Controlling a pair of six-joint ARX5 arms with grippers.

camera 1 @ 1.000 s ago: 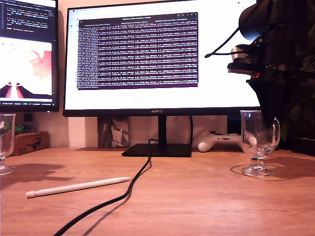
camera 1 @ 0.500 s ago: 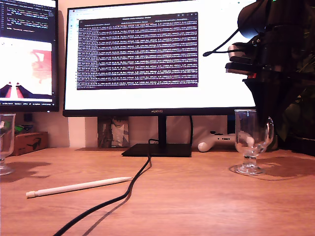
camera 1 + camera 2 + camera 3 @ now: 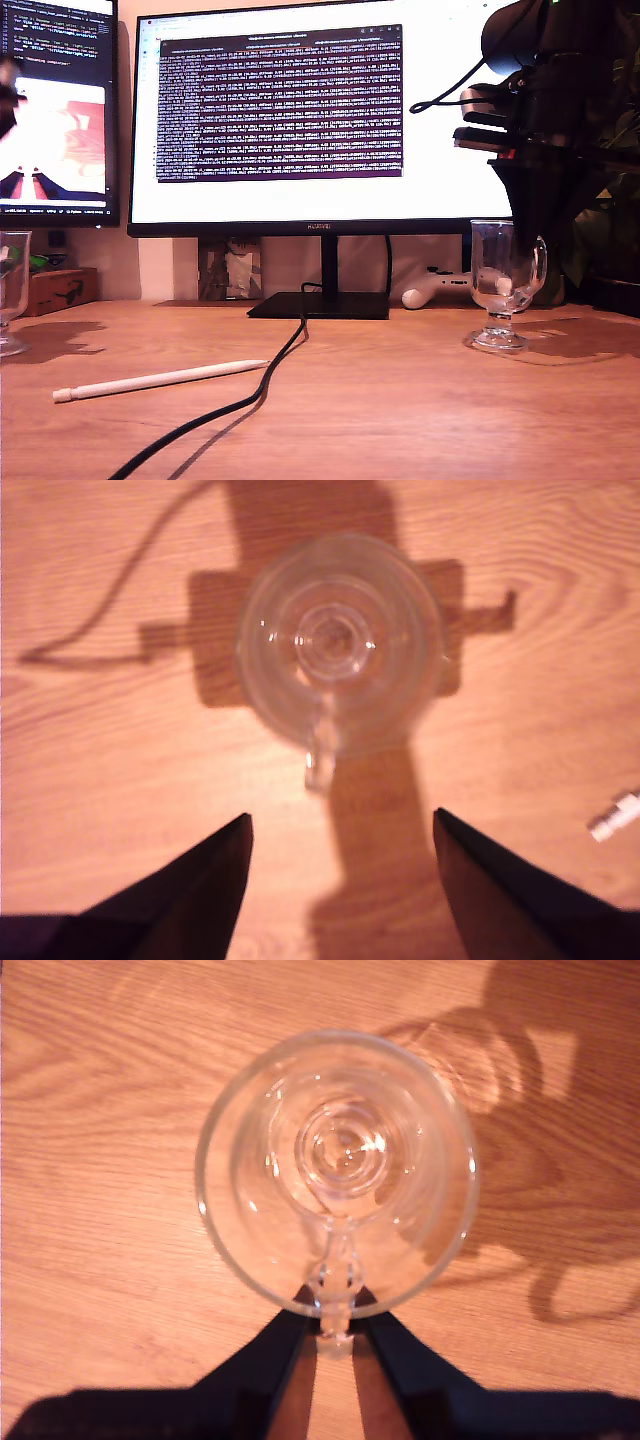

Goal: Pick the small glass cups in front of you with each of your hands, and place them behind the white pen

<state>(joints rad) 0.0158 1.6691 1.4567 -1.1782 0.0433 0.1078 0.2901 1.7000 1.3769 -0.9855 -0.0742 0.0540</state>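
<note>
A: Exterior view first: my second gripper (image 3: 520,235) comes down from above onto the second glass cup (image 3: 503,285) at the exterior view's right, on the wooden desk (image 3: 400,400). The white pen (image 3: 160,380) lies flat toward the exterior view's left, beside the black cable (image 3: 255,390), well apart from that cup.

B: And the first glass cup (image 3: 12,290)?

A: Cut off by the exterior view's left edge, only a slice of it showing. My first gripper is only just visible in this view, a dark blur at the left edge above that cup.

B: Any change from a second ago?

A: Yes, the second glass cup has slid back toward the monitor (image 3: 300,120) and the white game controller (image 3: 445,287), and the arm has travelled with it. The pen and cable haven't budged.

B: First wrist view, then.

A: Looking straight down: the first glass cup (image 3: 340,645) stands ahead of my first gripper (image 3: 340,830), handle pointing back toward the jaws. Jaws spread wide, holding nothing, the cup clear of both fingers. The ridged end of the white pen (image 3: 615,815) pokes in just outside one finger. The shot is a bit blurred.

B: Second wrist view?

A: My second gripper (image 3: 335,1330) has its jaws pinched nearly together on the handle of the second glass cup (image 3: 338,1160), the bowl directly ahead of the fingertips. No pen in this shot.
</note>
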